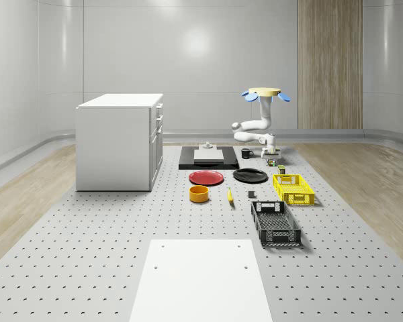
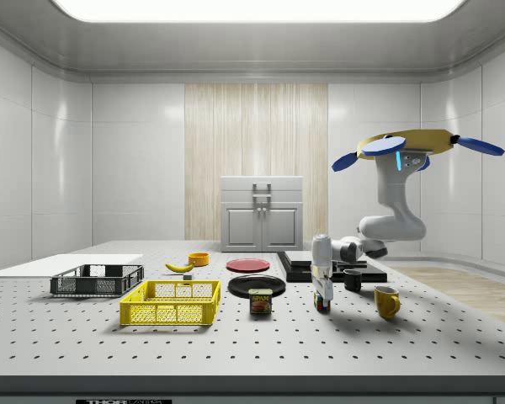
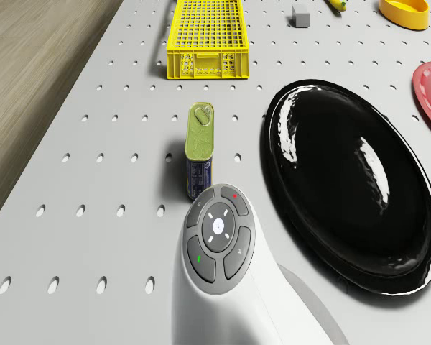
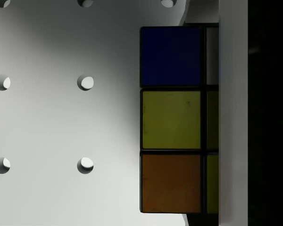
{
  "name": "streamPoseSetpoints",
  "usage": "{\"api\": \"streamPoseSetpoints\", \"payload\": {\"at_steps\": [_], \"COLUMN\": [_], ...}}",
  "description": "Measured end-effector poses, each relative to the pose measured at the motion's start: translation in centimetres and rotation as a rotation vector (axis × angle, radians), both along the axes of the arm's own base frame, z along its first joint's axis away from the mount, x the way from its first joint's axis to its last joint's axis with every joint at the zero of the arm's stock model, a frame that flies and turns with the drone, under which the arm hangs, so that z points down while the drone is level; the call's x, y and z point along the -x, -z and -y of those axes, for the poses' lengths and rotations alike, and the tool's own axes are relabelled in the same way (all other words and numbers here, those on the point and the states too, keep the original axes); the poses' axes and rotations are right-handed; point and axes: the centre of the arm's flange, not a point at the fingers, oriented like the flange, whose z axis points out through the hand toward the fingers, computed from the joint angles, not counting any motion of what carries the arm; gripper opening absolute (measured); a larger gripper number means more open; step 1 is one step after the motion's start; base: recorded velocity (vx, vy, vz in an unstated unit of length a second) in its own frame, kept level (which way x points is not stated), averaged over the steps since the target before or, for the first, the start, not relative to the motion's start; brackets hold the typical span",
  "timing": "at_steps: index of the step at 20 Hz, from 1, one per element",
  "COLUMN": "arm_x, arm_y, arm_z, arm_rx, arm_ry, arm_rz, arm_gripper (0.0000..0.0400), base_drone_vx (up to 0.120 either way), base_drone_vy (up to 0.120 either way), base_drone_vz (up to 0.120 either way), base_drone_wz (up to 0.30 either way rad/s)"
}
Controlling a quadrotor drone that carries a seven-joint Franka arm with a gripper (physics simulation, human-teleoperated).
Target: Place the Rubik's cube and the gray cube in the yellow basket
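The drone (image 2: 412, 147) hovers above the far end of the table (image 1: 87, 255), a matte gray slab dotted with a regular grid of holes. Its white jointed arm bends down, so the gripper (image 2: 321, 286) hangs upright right over the Rubik's cube (image 2: 321, 304). The cube seems to sit on the table directly beneath the gripper. Whether the gripper has hold of it cannot be told.

In the wrist view the Rubik's cube (image 4: 170, 117) shows a black frame and a column of glossy square tiles: blue, olive yellow, orange.

One gray cube (image 1: 252, 195), small and plain, lies well away from the gripper, beyond the yellow basket (image 1: 287, 177). That single basket is a rectangular plastic lattice, near the gripper but apart from it.

Just beside the gripper stands one tin can (image 3: 200, 147) with an oblong lid and pull tab. A glossy black plate (image 3: 352, 180) lies just past the can. Further out are one red plate (image 1: 207, 177), one orange bowl (image 1: 199, 194) and one black lattice basket (image 1: 275, 223). Two mugs stand near the gripper, one yellow (image 2: 385, 301), one black (image 2: 353, 279).
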Motion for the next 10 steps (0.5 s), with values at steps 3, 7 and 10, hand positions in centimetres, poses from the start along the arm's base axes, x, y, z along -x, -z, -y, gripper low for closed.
{"api": "streamPoseSetpoints", "payload": {"at_steps": [3,7,10], "arm_x": [0.0,0.0,0.0], "arm_y": [0.0,0.3,1.2], "arm_z": [0.0,0.0,0.0], "arm_rx": [0.0,0.0,0.0], "arm_ry": [0.0,0.0,0.0], "arm_rz": [0.0,0.0,0.0], "arm_gripper": [0.033,0.0327,0.0326], "base_drone_vx": [0.0,0.0,0.0], "base_drone_vy": [0.0,0.0,0.0], "base_drone_vz": [0.0,0.0,0.0], "base_drone_wz": [0.0,0.0,0.0]}}
